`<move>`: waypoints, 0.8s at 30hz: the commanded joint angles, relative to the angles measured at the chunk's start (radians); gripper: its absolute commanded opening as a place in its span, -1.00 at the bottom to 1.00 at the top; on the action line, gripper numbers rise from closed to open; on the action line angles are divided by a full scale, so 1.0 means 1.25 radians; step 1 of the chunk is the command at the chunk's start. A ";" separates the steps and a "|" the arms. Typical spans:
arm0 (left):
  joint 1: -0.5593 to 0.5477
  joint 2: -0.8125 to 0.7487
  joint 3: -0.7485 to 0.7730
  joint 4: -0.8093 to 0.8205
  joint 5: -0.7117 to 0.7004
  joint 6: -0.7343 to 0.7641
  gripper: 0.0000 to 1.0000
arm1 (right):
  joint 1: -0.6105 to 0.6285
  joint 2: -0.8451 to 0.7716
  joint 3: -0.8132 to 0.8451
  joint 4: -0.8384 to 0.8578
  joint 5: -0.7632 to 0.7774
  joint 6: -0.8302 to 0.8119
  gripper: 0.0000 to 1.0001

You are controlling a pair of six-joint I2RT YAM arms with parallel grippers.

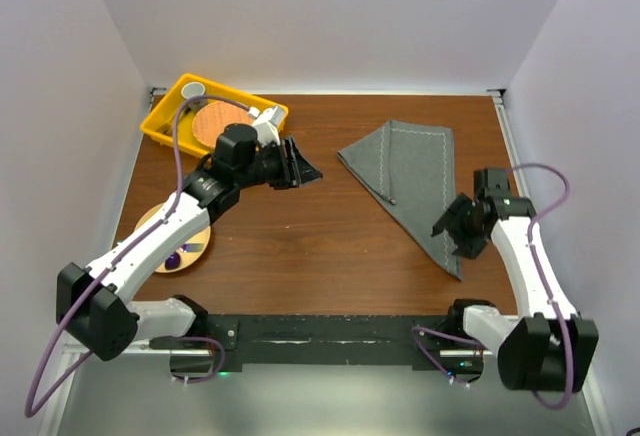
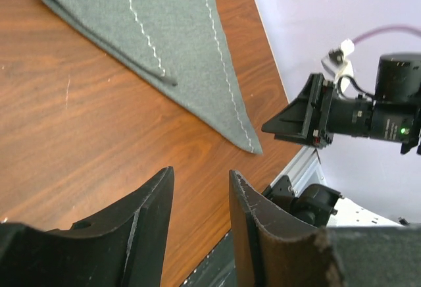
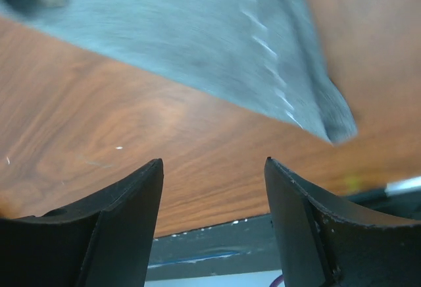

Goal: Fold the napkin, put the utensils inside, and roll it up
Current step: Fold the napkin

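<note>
The napkin (image 1: 410, 171) is a grey-green cloth folded into a triangle, lying flat at the right of the table with its long point toward the near edge. The pale stitched line shows in the left wrist view of the napkin (image 2: 164, 37) and, blurred, in the right wrist view of the napkin (image 3: 197, 37). My left gripper (image 1: 307, 171) (image 2: 200, 182) is open and empty, left of the cloth and apart from it. Just off the napkin's near point, my right gripper (image 1: 452, 240) (image 3: 214, 165) is open over bare wood. Small purple pieces (image 1: 180, 254) lie on a wooden plate, partly under my left arm.
A yellow basket (image 1: 165, 116) at the back left holds an orange plate and a white cup. The round wooden plate (image 1: 150, 221) sits at the left edge. Metal rails border the table's right side (image 1: 508, 146). White walls close in all around.
</note>
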 commanded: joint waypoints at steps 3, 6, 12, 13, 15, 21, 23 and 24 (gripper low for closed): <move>-0.001 -0.060 -0.038 -0.017 -0.001 -0.009 -0.11 | -0.121 -0.132 -0.140 -0.031 0.015 0.207 0.31; 0.000 -0.066 -0.041 -0.005 0.011 0.000 -0.11 | -0.158 -0.125 -0.197 -0.006 0.004 0.284 0.30; 0.000 -0.048 -0.034 0.029 0.054 0.016 -0.11 | -0.184 -0.118 -0.266 0.020 0.054 0.348 0.30; 0.000 -0.045 -0.029 0.030 0.064 0.020 -0.11 | -0.187 -0.121 -0.267 0.014 0.070 0.352 0.30; 0.001 -0.041 -0.025 0.030 0.069 0.032 -0.11 | -0.193 -0.127 -0.273 0.023 0.089 0.353 0.29; 0.006 -0.025 -0.011 0.024 0.091 0.045 -0.11 | -0.196 -0.118 -0.273 0.018 0.100 0.370 0.28; 0.006 -0.016 -0.002 0.027 0.103 0.043 -0.11 | -0.196 -0.113 -0.277 0.036 0.097 0.386 0.26; 0.009 -0.015 0.003 0.028 0.106 0.041 -0.11 | -0.196 -0.101 -0.280 0.053 0.098 0.390 0.25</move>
